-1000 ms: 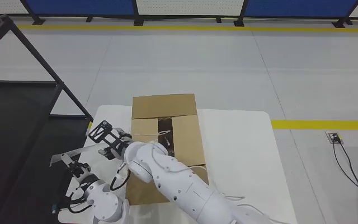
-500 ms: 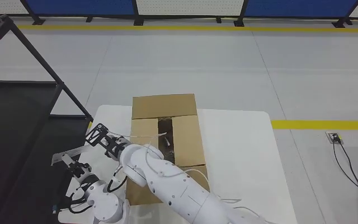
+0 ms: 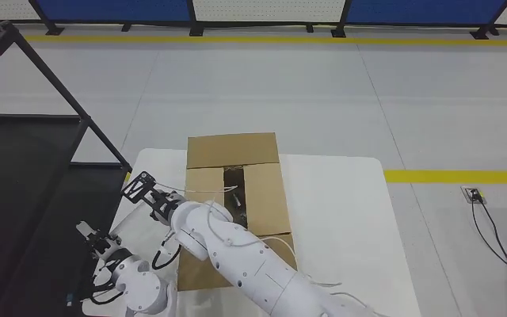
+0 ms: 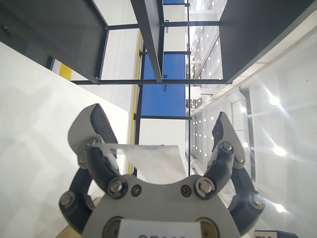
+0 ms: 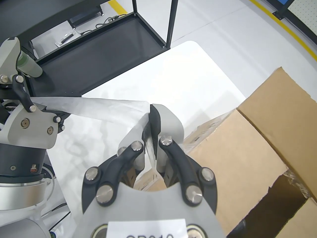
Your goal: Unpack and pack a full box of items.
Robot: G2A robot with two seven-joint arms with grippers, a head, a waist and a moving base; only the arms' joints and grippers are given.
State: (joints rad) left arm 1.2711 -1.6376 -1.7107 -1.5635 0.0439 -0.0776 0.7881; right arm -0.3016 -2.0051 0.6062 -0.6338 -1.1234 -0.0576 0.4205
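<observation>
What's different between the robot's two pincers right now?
The right pincer is shut on a thin plastic sheet; the left pincer stands wide open, the sheet only lying across it. The right pincer is beside the cardboard box; the left pincer is farther off, by the black rack. Both look alike in build.

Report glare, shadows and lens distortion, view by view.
Left wrist view: ceiling lights flare into star streaks; shelf frame lines splay, wide-angle. Right wrist view: the translucent sheet throws mottled shadows on the white table; no glare. Top view: even, soft light over the cardboard box.
</observation>
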